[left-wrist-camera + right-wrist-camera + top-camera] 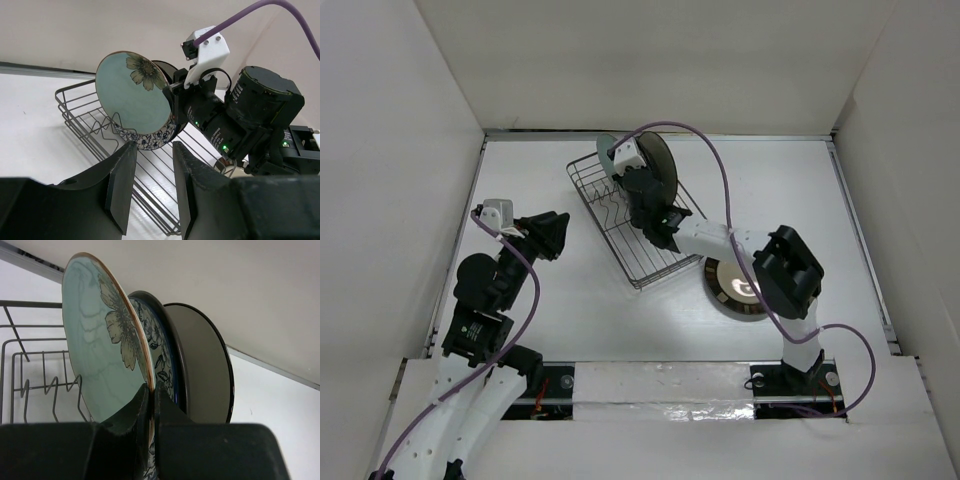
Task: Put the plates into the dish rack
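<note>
standing on a smooth white table (800, 190), a rectangular dish rack (80, 115) of thin dark wire holds three round plates upright at its far end. a glossy pale green plate (132, 97) with a painted flower stands just in front of a blue-floral plate (162, 357), with a dark-rimmed cream plate (205, 370) behind. a cream plate (730, 285) with a dark patterned rim lies flat beside the rack. the right gripper (151, 395) pinches the green plate's rim. the left gripper (152, 160) hovers well apart, fingers spread, holding nothing. likely risk: if released before seating between the tines, the slick glazed plate could slide, tip and clatter.
</note>
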Action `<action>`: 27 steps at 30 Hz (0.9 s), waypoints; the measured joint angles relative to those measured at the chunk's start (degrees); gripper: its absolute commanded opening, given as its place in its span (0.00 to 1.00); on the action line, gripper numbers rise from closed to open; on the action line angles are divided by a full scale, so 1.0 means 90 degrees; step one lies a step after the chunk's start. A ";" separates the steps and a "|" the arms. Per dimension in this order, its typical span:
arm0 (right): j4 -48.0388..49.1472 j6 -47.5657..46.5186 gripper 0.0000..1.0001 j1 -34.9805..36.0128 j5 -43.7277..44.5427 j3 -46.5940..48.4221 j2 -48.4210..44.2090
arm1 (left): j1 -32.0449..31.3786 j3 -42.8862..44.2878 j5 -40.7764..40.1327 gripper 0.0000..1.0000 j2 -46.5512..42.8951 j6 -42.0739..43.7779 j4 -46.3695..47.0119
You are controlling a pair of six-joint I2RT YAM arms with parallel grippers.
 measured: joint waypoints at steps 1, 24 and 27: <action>0.0000 0.0027 0.00 0.0005 0.0002 -0.0027 0.0000 | 0.0000 0.0000 -0.0010 0.32 0.0000 0.0000 0.0002; -0.0287 0.1348 0.42 0.0338 0.0554 -0.0148 0.0029 | 0.0000 -0.0012 0.0022 0.33 -0.0056 0.0000 0.0005; -0.0311 0.1574 0.48 0.0340 0.0495 -0.0078 -0.0017 | 0.0000 -0.0012 0.0041 0.34 -0.0061 0.0000 0.0005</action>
